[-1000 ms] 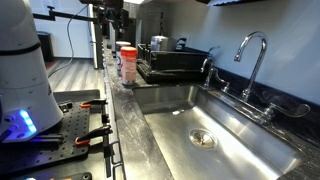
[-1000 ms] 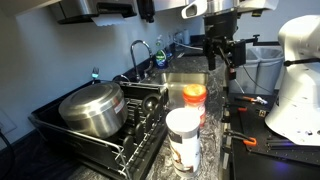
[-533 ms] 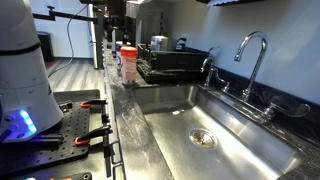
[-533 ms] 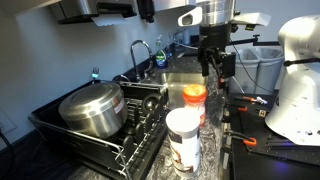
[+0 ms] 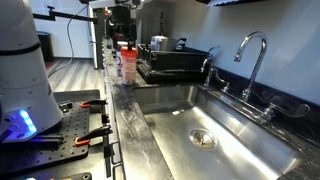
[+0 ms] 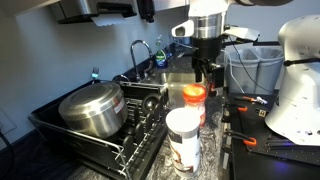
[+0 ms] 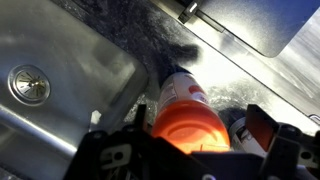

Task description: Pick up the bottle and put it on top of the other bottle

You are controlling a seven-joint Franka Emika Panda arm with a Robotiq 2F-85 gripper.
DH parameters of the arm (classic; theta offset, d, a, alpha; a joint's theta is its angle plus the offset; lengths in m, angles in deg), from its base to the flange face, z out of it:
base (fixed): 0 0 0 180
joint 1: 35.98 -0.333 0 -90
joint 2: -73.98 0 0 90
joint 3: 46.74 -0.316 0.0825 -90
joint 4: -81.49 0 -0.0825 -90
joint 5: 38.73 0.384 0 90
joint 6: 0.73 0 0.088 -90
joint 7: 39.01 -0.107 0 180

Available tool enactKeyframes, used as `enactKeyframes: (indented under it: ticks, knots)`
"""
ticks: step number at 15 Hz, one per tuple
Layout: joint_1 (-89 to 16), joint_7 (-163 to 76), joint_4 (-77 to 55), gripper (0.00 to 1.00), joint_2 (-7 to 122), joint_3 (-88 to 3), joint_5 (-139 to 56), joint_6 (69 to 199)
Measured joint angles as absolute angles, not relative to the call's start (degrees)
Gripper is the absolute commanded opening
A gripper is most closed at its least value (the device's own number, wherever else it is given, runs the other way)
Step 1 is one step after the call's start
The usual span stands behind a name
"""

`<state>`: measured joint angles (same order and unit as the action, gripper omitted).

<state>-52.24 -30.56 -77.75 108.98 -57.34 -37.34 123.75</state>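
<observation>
Exterior views face oppositely along the shared counter (image 5: 128, 130); wrist view looks down closely.

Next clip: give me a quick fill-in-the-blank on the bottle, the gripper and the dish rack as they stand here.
1. The bottle has a ___ cap.
2. In both exterior views the gripper hangs ___ the bottle.
3. The dish rack beside the sink holds a large metal ___.
Missing words: red; above; pot.
</observation>
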Motion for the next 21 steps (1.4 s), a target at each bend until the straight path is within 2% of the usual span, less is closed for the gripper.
enactKeyframes:
  ticks: [21]
  knots:
    - [-50.9, -31.6, -77.1, 1.00, 102.9, -57.4, -40.1, 130.2]
